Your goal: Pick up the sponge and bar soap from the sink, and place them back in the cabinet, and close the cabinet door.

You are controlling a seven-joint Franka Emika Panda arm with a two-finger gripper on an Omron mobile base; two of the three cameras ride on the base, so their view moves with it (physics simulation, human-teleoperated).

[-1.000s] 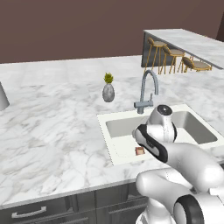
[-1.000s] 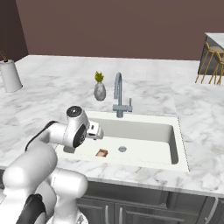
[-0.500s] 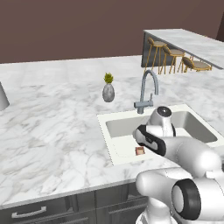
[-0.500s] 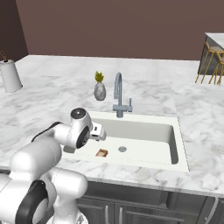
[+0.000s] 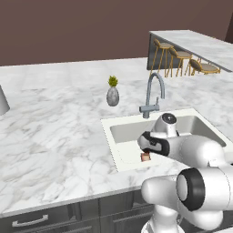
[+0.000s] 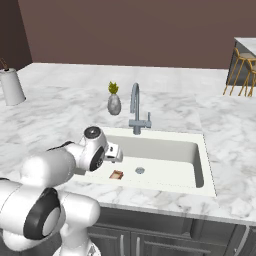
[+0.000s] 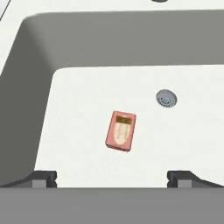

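The bar soap (image 7: 120, 130) is a flat pinkish-brown block lying on the floor of the cream-white sink (image 7: 131, 39), a little way from the drain. It also shows as a small block (image 6: 116, 174) near the front wall of the sink (image 6: 205, 150), and just below the hand as a small brown block (image 5: 145, 157). My gripper (image 7: 113, 178) hangs open above the basin with the soap ahead of its spread fingertips and nothing between them. The hand (image 6: 114, 152) hovers over the left part of the sink (image 5: 113, 132). The sponge is out of view; the cabinet and the cabinet door are below the counter.
A grey gooseneck faucet (image 5: 152, 93) stands behind the basin, with a small vase holding a plant (image 5: 112, 94) to its left. The drain (image 7: 166, 98) lies beside the soap. Bar stools (image 5: 177, 57) stand far right, a pale cylinder (image 6: 11, 86) far left, and drawers (image 5: 29, 221) below the counter.
The hand has eased a little farther over the sink as the arm shifted. The soap has not moved and the jaws stay open.
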